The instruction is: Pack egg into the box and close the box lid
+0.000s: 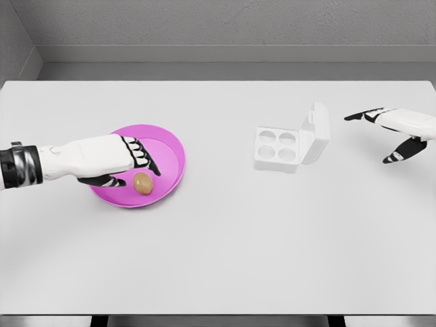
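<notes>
Egg (142,182) sits in the pink bowl (170,146), toward the bowl's near side, on the left half of the white counter (225,245).

Left robot hand (133,158) comes in from the left edge and is over the bowl. Its fingers (146,158) point down-right, loosely curled, with the tips just above and beside the egg's top right. The thumb (107,181) sits lower, just left of the egg. So the egg lies between thumb and fingers, at the hand's tip, not enclosed. Contact can't be confirmed from this view; the egg looks like it is resting on the bowl floor. Left hand reads as released, holding nothing.

Box (278,148) is white, right of centre on the counter, well apart from the bowl. It has four round cells, all showing empty. Lid (317,133) is open, standing up on the box's right side, tilted slightly back.

Right robot hand (392,133) enters from the right edge, right of the lid and clear of it, above the counter. Its fingers (360,116) are spread, pointing left toward the box, with the thumb (398,155) hanging down and apart. It is released, nothing in it.
</notes>
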